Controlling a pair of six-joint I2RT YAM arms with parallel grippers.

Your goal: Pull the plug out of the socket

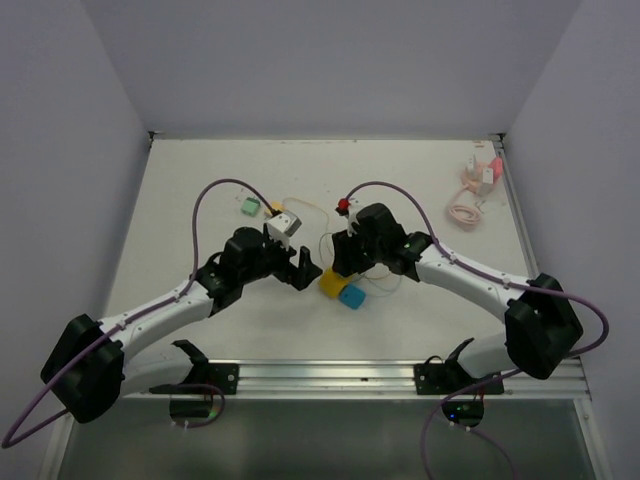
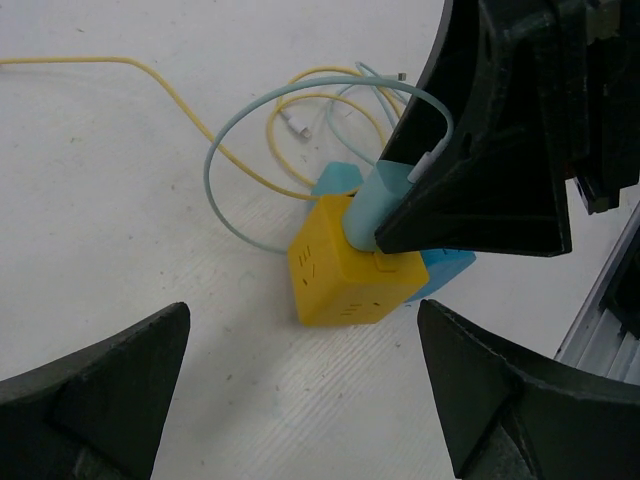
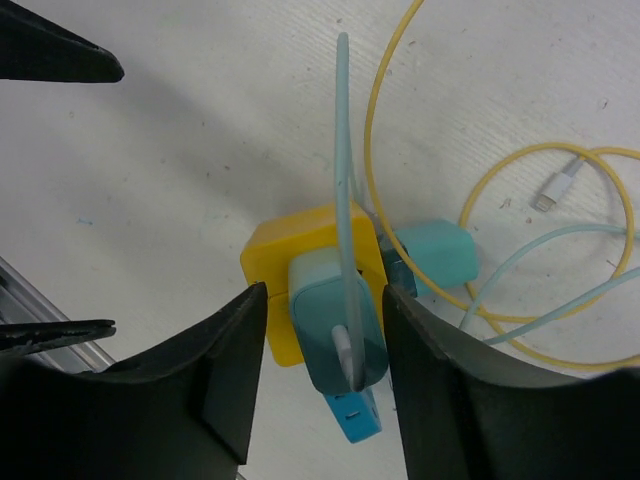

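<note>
Low in the right wrist view, the blue plug (image 3: 335,330) stands up from the yellow socket (image 3: 268,255) between the right fingers (image 3: 220,370), squeeze not clear; the left fingers (image 2: 100,390) are spread wide.

Two cube sockets sit mid-bench: one yellow socket (image 1: 329,283) and one blue socket (image 1: 352,297). There are two light-blue plugs: the upright plug (image 3: 335,325) on the yellow cube and the side plug (image 3: 435,255). There is one yellow cable (image 3: 395,120); the pale blue cable strands cannot be counted apart. On the far side are one green adapter (image 1: 249,207), one yellow-white adapter (image 1: 283,223), one red piece (image 1: 344,206) and one pink cable (image 1: 462,213).
</note>
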